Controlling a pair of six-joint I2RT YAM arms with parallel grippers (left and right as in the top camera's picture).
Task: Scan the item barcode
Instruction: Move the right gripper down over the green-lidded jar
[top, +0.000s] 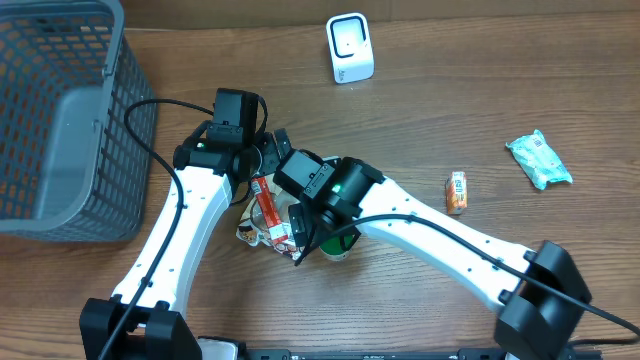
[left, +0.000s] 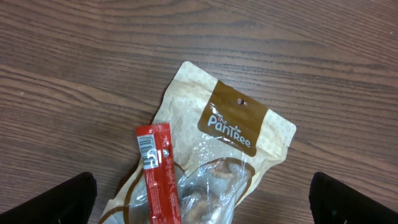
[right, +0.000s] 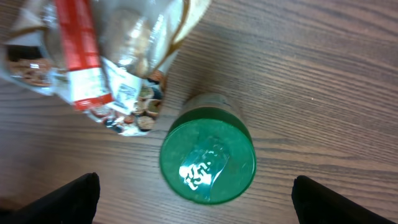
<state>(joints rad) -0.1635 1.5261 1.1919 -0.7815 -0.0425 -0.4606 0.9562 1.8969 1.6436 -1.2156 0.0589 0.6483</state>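
**Pre-Grasp Over Item Cluster**

The left fingers (left: 56, 202) and right fingers (right: 56, 202) are spread, empty, poised for descent. The red stick pack (left: 158, 180) lies barcode-up on the Pantree pouch (left: 236, 130), at the centre of the tabletop (top: 450, 90). The scanner (top: 350, 47) stands at 12 o'clock, well apart, so carrying is likely required.

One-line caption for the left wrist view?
Left gripper, fingers wide open, above a beige Pantree pouch with a red stick pack on it, on the wooden table.
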